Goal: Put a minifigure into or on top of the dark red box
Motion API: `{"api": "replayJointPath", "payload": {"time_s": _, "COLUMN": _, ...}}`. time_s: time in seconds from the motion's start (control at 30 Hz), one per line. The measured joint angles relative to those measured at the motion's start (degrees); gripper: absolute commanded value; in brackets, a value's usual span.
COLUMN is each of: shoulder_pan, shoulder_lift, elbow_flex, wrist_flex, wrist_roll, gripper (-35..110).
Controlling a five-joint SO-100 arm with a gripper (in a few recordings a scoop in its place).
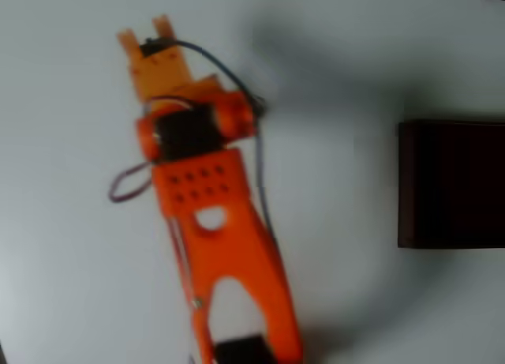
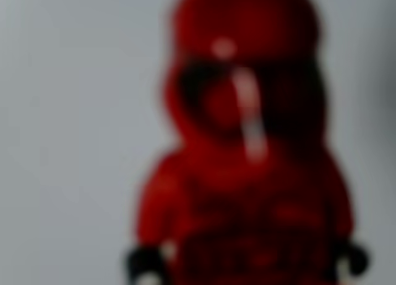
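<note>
Overhead, the orange gripper [image 1: 145,35] is slightly parted over the bench [image 1: 63,261], well left of the dark red box [image 1: 450,182], grasp unclear; the wrist view shows the blurred red minifigure [image 2: 247,174] close up.

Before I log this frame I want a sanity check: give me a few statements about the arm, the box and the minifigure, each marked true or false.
1. In the overhead view the box sits at the picture's right edge. True.
2. The gripper is over the box. False: it is near the top left of the overhead view, well apart from the box.
3. The wrist view shows the minifigure close up and blurred. True.
4. The minifigure is blue. False: it is red, with dark hands.
5. The arm is orange. True.
6. The box stands on a wooden table. False: the table is plain and pale.
</note>
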Motion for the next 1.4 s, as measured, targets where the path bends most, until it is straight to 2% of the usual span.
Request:
{"api": "replayJointPath", "payload": {"time_s": 0.37, "shoulder_pan": 20.3, "shoulder_lift": 40.4, "elbow_flex": 30.1, "wrist_flex": -1.1, "wrist_roll": -24.3, "gripper": 0}}
{"api": "replayJointPath", "payload": {"time_s": 0.57, "shoulder_pan": 34.5, "shoulder_lift": 49.3, "elbow_flex": 37.6, "wrist_flex": -6.6, "wrist_roll": -31.6, "gripper": 0}}
{"api": "replayJointPath", "payload": {"time_s": 0.77, "shoulder_pan": 45.4, "shoulder_lift": 44.6, "elbow_flex": 37.5, "wrist_flex": -13.4, "wrist_roll": -35.4, "gripper": 0}}
{"api": "replayJointPath", "payload": {"time_s": 1.1, "shoulder_pan": 55.8, "shoulder_lift": 22.3, "elbow_flex": 25.1, "wrist_flex": -20.9, "wrist_roll": -38.8, "gripper": 1}}
{"api": "replayJointPath", "payload": {"time_s": 1.27, "shoulder_pan": 59.2, "shoulder_lift": 12.2, "elbow_flex": 20.3, "wrist_flex": -22.5, "wrist_roll": -40.5, "gripper": 5}}
{"api": "replayJointPath", "payload": {"time_s": 1.4, "shoulder_pan": 60.6, "shoulder_lift": 9.2, "elbow_flex": 20.7, "wrist_flex": -25.3, "wrist_roll": -41.6, "gripper": 14}}
